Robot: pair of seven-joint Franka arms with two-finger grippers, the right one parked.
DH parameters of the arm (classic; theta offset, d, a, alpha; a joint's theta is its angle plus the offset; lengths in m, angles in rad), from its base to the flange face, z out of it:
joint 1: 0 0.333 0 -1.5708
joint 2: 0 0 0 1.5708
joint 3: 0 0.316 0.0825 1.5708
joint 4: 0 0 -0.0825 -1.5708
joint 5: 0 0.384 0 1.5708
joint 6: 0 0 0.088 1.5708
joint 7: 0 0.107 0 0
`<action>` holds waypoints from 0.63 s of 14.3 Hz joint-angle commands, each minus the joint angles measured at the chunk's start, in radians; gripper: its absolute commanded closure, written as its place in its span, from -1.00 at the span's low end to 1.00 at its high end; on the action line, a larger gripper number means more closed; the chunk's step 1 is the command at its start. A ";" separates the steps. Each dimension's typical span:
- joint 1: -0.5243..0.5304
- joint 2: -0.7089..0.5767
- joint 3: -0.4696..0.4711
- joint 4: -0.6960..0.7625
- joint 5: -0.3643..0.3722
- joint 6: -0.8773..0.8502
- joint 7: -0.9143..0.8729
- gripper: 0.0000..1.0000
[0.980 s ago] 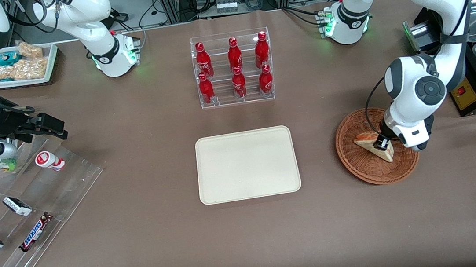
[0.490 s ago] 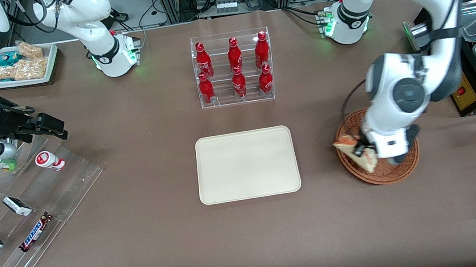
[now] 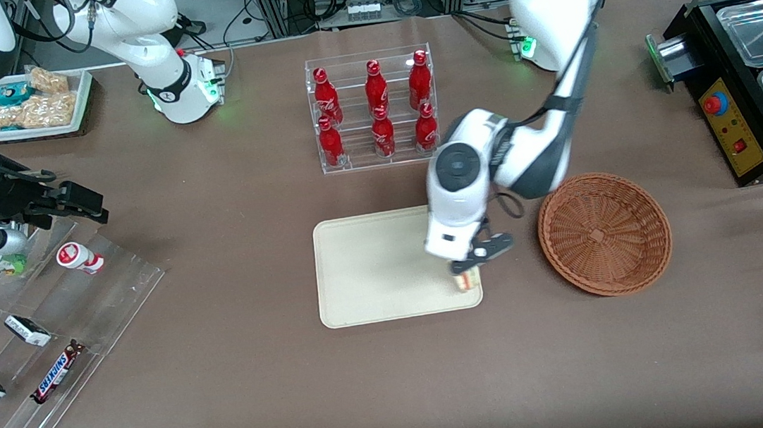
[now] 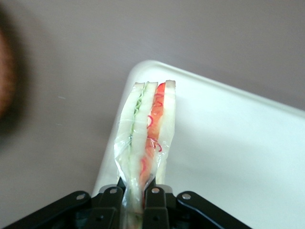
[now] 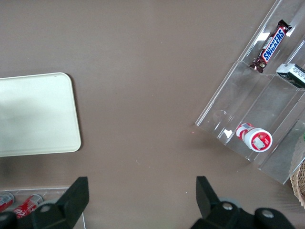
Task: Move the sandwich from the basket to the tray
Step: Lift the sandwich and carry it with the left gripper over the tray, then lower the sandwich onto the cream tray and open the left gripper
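Black jaws of the gripper (image 4: 136, 202) are clamped on the sandwich (image 4: 145, 136), its wrapped red and green layers pointing downward. The sandwich (image 3: 466, 279) hangs over the cream tray (image 3: 373, 271) near the corner closest to the basket (image 3: 604, 233); contact with the tray cannot be confirmed. The wicker basket sits on the brown desk (image 3: 266, 396) beside the tray.

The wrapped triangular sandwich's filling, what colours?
Red-orange and green between white bread, in the gripper; sandwich clearest from the left wrist.
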 commanded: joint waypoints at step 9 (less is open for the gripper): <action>-0.126 0.154 0.003 0.083 0.001 0.193 0.054 0.41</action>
